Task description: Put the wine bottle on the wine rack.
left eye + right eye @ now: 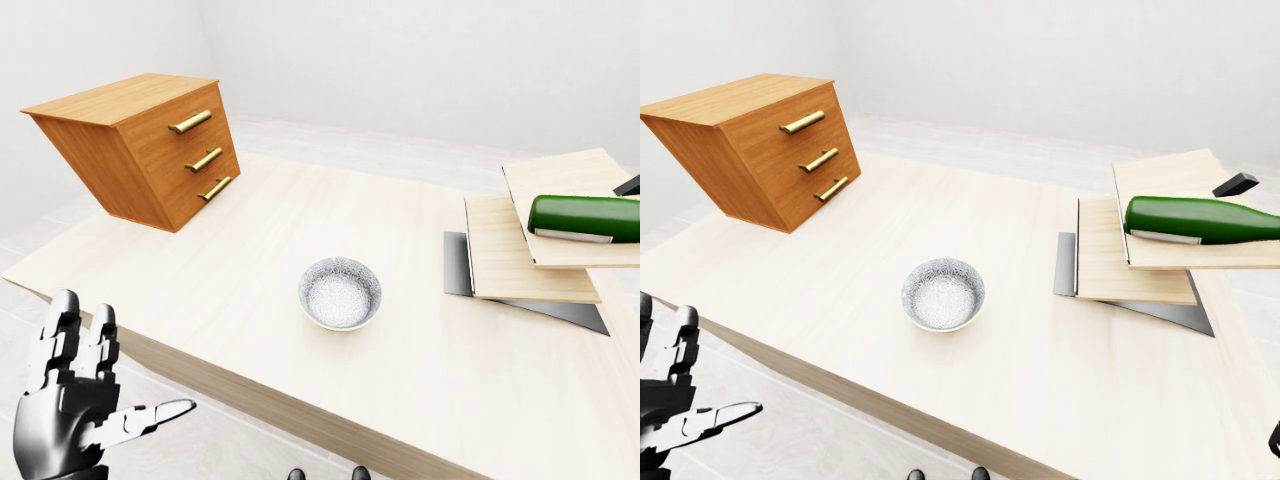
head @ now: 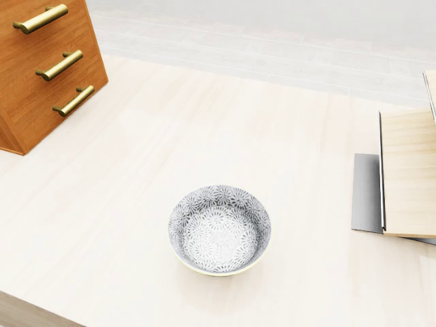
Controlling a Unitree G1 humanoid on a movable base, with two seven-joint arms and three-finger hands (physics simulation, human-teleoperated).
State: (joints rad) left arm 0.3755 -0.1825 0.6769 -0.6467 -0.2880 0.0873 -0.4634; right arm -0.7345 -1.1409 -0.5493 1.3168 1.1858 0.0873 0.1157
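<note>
A green wine bottle [image 1: 1200, 218] lies on its side on the top wooden step of the wine rack [image 1: 1135, 265], at the right of the right-eye view. The rack is a stack of pale wooden boards on a grey metal base. The bottle's right end is cut off by the picture's edge. My left hand [image 1: 115, 365] is at the bottom left of the left-eye view, below the table's near edge, with fingers spread open and empty, far from the bottle. A bit of my right hand shows at the lower right edge of the right-eye view.
A patterned grey bowl [image 2: 219, 230] stands mid-table on the pale wooden table [image 1: 300, 220]. A tilted wooden drawer cabinet [image 1: 150, 145] with three brass handles sits at the upper left. A small black block [image 1: 1235, 184] lies behind the rack.
</note>
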